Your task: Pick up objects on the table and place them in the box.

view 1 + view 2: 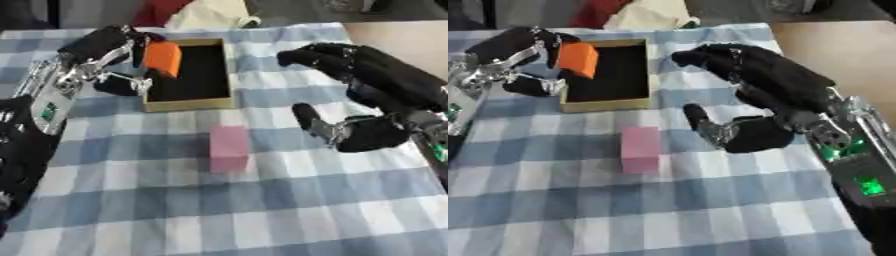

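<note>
Your left hand [105, 50] is curled round the orange block [163, 58], pinching it between thumb and fingers. The block sits tilted over the left edge of the box [188, 104], partly above the dark inside; can't tell if it touches the rim or the floor.

The box is a shallow tan tray with a black interior, at the far left-centre of the table [262, 215], on the blue-and-white checked cloth. Only the orange block is over it.

Your right hand [763, 100] hovers right of the box, fingers spread and only slightly bent, thumb [702, 120] pointing down and left toward the cloth. It holds nothing and is apart from the box.

The pink block [229, 149] stands on the cloth, nearer than the box, roughly in line with the box's right edge. It lies left of your right thumb, near it but not touching. Neither hand touches it.

Past the far edge of the table, some red and cream fabric [206, 12] shows. Bare tan tabletop shows at the far right beyond the cloth.
</note>
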You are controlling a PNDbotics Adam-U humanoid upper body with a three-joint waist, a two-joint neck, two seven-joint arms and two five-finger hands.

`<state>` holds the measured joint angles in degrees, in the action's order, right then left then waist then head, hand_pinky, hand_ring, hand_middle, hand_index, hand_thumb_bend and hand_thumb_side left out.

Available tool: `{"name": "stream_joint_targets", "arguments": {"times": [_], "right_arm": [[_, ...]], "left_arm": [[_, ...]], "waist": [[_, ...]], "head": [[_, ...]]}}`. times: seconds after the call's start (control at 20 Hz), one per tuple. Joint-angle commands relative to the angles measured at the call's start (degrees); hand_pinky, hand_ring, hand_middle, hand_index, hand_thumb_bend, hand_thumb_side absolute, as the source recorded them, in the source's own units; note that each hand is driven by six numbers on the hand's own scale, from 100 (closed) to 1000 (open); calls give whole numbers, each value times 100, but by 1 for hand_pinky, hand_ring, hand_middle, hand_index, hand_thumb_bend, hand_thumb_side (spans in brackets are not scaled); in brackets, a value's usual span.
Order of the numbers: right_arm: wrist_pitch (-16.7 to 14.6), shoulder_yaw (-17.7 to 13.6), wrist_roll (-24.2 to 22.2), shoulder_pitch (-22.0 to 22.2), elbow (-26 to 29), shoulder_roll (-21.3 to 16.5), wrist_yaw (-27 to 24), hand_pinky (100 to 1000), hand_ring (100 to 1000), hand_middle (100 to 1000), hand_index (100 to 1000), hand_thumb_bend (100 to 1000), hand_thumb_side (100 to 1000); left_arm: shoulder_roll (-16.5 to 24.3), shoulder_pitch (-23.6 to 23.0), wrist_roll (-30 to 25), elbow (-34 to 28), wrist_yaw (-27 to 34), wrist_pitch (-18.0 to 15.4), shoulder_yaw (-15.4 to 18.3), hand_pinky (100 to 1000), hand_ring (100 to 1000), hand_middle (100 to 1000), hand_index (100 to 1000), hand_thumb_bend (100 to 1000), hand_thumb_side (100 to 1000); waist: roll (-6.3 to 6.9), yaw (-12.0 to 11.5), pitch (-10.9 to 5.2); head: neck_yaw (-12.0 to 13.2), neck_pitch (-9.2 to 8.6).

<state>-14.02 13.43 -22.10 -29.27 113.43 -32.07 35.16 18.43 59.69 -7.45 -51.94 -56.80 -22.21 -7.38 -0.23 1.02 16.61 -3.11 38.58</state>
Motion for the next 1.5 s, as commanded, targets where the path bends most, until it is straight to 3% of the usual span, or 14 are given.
{"name": "stream_joint_targets", "arguments": {"times": [0.05, 0.1, 0.2, 0.25, 0.3, 0.35, 0.55, 0.9, 1.15, 1.5], "right_arm": [[-8, -25, -38, -102, 116, -56, -63, 867, 861, 831, 1000, 100, 893], [-6, -26, -42, -102, 116, -55, -66, 867, 862, 832, 1000, 100, 895], [2, -33, -49, -89, 116, -55, -65, 868, 861, 831, 1000, 100, 901], [5, -36, -55, -80, 116, -58, -64, 868, 861, 830, 1000, 100, 904], [7, -38, -62, -75, 116, -60, -62, 868, 861, 830, 1000, 100, 905], [7, -42, -66, -73, 116, -61, -61, 868, 861, 830, 1000, 100, 904], [11, -60, -67, -69, 116, -79, -53, 867, 861, 830, 1000, 100, 905], [97, -48, -84, -72, 116, -164, -61, 866, 860, 831, 1000, 100, 920], [228, 13, -140, -112, 85, -222, -93, 866, 860, 840, 1000, 100, 953], [267, 395, -337, -460, -357, -249, 66, 861, 861, 861, 1000, 100, 977]], "left_arm": [[-38, 210, 563, 493, -411, 173, 259, 803, 630, 512, 899, 100, 353], [-47, 223, 688, 591, -489, 206, 292, 807, 645, 537, 906, 100, 378], [-40, 211, 878, 684, -582, 238, 318, 838, 713, 685, 932, 100, 471], [-33, 197, 941, 706, -595, 242, 322, 866, 760, 774, 959, 100, 641], [-26, 178, 994, 711, -574, 241, 328, 870, 765, 782, 963, 100, 666], [-10, 158, 1048, 684, -505, 228, 334, 896, 792, 823, 984, 100, 825], [143, 59, 1167, 264, 190, 83, 271, 924, 810, 867, 1000, 100, 954], [823, -314, 625, -1511, 2458, -129, -125, 931, 810, 880, 1000, 100, 906], [1310, -800, 21, -2864, 3891, 115, -226, 908, 770, 829, 1000, 100, 860], [1618, -1658, -486, -4260, 5030, 504, -176, 893, 729, 781, 1000, 100, 840]], "waist": [[5, 43, -82], [5, 58, -71], [1, 63, -55], [0, 55, -49], [-1, 46, -45], [-5, 33, -42], [-17, -31, -40], [-30, -190, -32], [-43, -284, -21], [-70, -425, -29]], "head": [[47, -84], [51, -87], [49, -84], [50, -85], [52, -87], [45, -92], [12, -103], [-75, -128], [-139, -148], [-225, -153]]}}
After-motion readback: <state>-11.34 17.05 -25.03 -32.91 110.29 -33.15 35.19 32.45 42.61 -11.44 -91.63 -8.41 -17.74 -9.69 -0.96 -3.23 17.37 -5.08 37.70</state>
